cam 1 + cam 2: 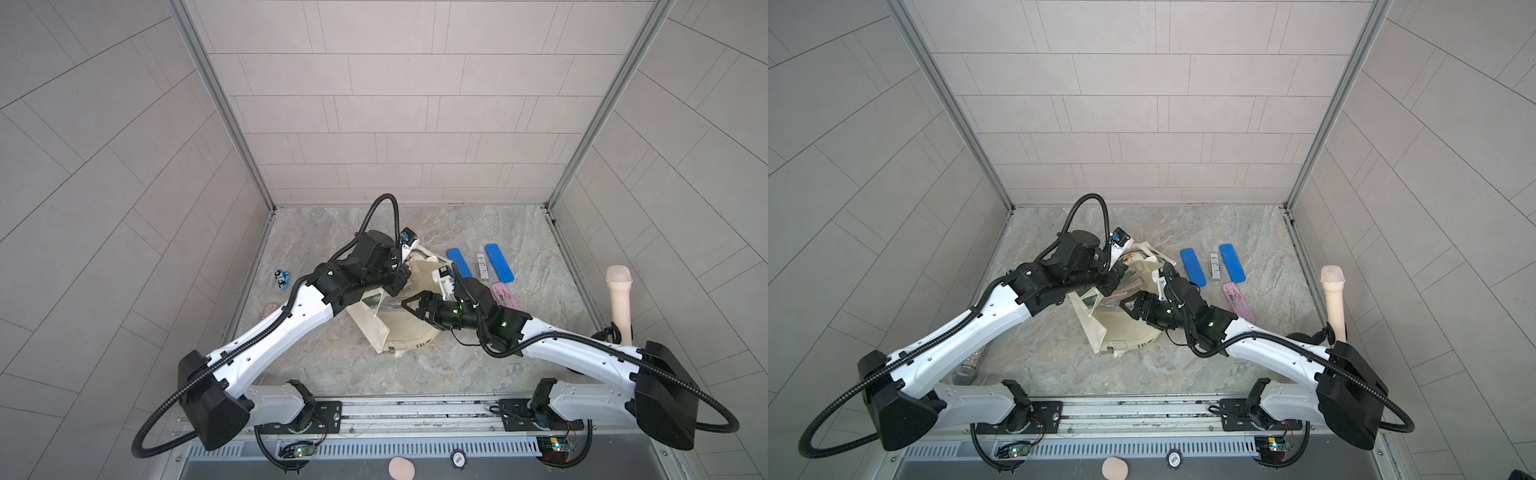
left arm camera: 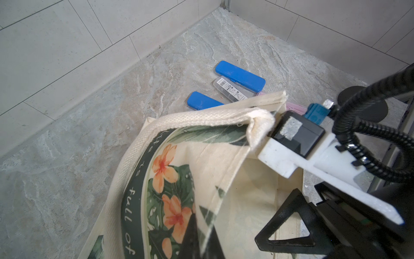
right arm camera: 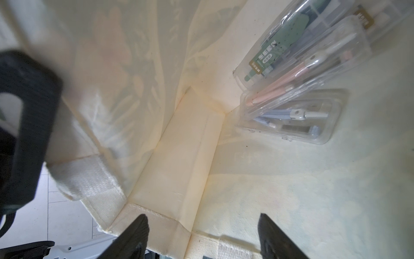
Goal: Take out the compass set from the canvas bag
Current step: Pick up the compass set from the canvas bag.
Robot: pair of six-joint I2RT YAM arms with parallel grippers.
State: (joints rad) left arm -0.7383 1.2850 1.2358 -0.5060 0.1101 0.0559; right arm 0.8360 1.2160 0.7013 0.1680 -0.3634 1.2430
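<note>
Left gripper: closed on the canvas bag. It pinches the hem of the upper wall just beside the webbing of a loop handle. That wall is lifted clear of the marbled tabletop, with the green-and-orange flower print on the outer side of the pinched cloth. Right gripper: open, with its fingers spread wide at the bag's mouth, nothing between them and nothing touched. In both top views the two grippers sit close together, facing each other across the opening. Four clear cases lie ahead of the right fingertips, deeper in on the bag's lower wall. The blue compass set lies flat and is nearest the gripper. The pink compass set is tilted and overlaps its far end. The green-labelled case lies against the pink one and is farther in. All four are apart from the open fingers. Behind the right gripper, past its wrist and outside the bag, a blue case, a barcoded clear case and a second blue case lie side by side. A pink case lies just beside the right forearm. A cream microphone stands upright well behind that gripper, near the arm's elbow.
</note>
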